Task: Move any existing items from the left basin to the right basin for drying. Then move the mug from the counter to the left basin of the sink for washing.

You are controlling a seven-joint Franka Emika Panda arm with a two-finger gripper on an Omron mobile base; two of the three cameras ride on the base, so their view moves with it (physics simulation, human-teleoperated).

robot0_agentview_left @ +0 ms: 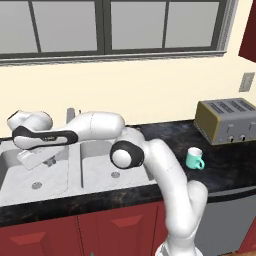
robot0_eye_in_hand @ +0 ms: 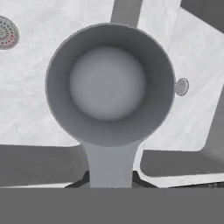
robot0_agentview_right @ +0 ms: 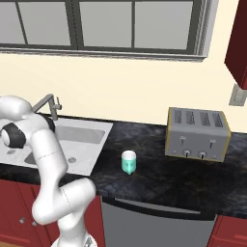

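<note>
Cream wall (robot0_agentview_left: 150, 85), grey-framed window (robot0_agentview_left: 105, 25)

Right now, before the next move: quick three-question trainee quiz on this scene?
1. True or false: the mug is in the sink.
2. What are the jaws shut on? A) the mug B) the grey utensil C) nothing
3. Fill in: on the counter, the mug stands to the viewer's ___ of the toaster.

Key: 1 false; 2 B; 3 left.

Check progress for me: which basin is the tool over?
The left basin, the one farther from the mug; the tool, shut on the utensil, is over it, not the right basin.
</note>
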